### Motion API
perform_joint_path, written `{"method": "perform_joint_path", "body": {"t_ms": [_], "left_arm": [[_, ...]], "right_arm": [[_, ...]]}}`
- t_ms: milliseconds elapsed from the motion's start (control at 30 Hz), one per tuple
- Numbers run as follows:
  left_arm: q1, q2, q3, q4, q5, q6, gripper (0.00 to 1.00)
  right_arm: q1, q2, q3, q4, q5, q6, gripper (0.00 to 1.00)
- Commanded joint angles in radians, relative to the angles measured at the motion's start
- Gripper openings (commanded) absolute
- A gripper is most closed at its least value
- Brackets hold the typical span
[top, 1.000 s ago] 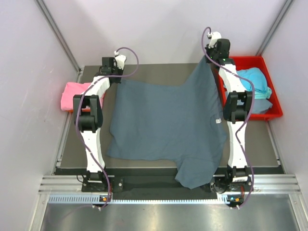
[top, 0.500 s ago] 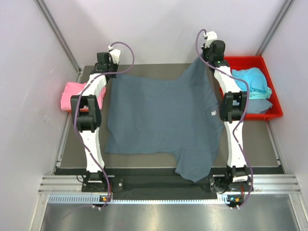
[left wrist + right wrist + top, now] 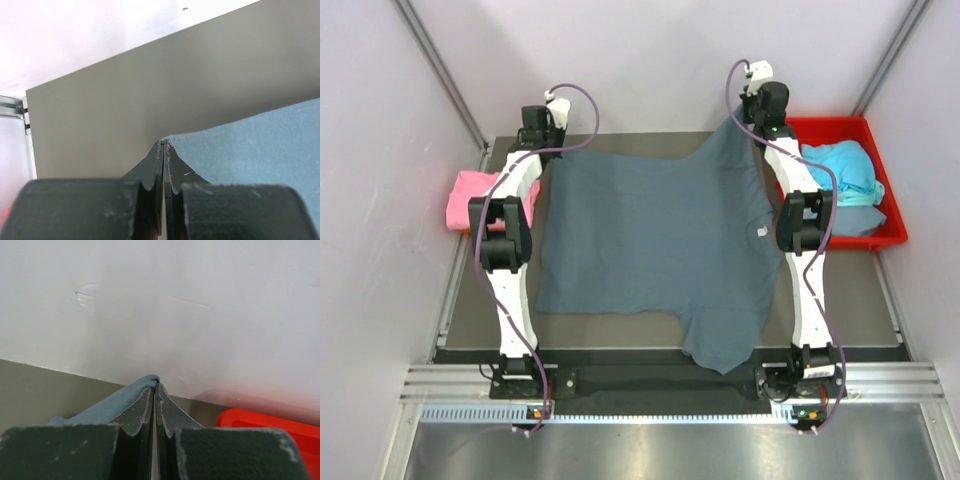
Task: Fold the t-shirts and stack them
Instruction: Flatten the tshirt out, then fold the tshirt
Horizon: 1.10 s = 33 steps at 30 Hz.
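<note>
A dark blue-grey t-shirt (image 3: 650,240) lies spread over the grey table (image 3: 850,300), one part hanging over the near edge. My left gripper (image 3: 542,150) is shut on the shirt's far left corner (image 3: 172,145), low over the table. My right gripper (image 3: 752,122) is shut on the far right corner (image 3: 150,380) and holds it lifted above the table near the back wall. A folded pink t-shirt (image 3: 470,195) lies at the table's left edge. Light blue t-shirts (image 3: 845,170) lie in the red bin (image 3: 890,235).
The red bin stands beside my right arm at the back right and shows in the right wrist view (image 3: 270,427). The white back wall (image 3: 160,300) is close in front of the right gripper. Slanted side walls close in both sides.
Both grippers have moved toward the back wall with the shirt's corners, pulling the shirt farther back and flatter. The part hanging over the near edge is shorter.
</note>
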Motion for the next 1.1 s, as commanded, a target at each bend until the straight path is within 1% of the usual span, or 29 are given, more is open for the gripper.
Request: {"method": "perform_joint_path", "body": {"t_ms": [0,267,300,400,600,733,800,933,967,1000,1033,1067], "left_arm": [[0.007,-0.016,0.048,0.081,-0.014,0.000,0.00],[0.007,-0.081,0.004,0.073,-0.023,0.019,0.00],[0.031,-0.088,-0.004,0.072,-0.026,0.023,0.00],[0.039,-0.110,-0.022,0.072,-0.034,0.036,0.00],[0.055,-0.084,0.027,0.060,-0.034,0.042,0.00],[0.053,-0.081,0.042,0.054,-0.034,0.042,0.00],[0.055,-0.093,0.050,0.028,-0.022,0.037,0.00],[0.053,-0.139,0.044,-0.064,0.043,0.019,0.00],[0.055,-0.150,0.041,-0.110,0.076,0.023,0.00],[0.055,-0.176,0.026,-0.127,0.095,0.025,0.00],[0.055,-0.186,0.019,-0.144,0.110,0.029,0.00],[0.055,-0.196,0.016,-0.196,0.145,0.046,0.00]], "right_arm": [[0.001,-0.006,0.070,0.099,0.014,-0.008,0.00],[0.008,-0.034,0.070,0.103,-0.015,0.015,0.00],[0.011,-0.032,0.070,0.109,-0.021,0.015,0.00],[0.018,-0.014,0.084,0.143,-0.021,0.015,0.00],[0.033,0.003,0.092,0.160,-0.018,0.032,0.00],[0.037,-0.015,0.085,0.128,-0.020,0.026,0.00],[0.037,-0.057,0.050,0.105,-0.027,0.017,0.00],[0.027,-0.161,-0.045,-0.008,-0.075,0.000,0.00],[0.024,-0.189,-0.119,-0.013,-0.082,-0.003,0.00],[0.021,-0.244,-0.158,-0.015,-0.102,-0.020,0.00],[0.019,-0.265,-0.193,-0.024,-0.110,-0.034,0.00],[0.019,-0.282,-0.233,-0.041,-0.113,-0.049,0.00]]}}
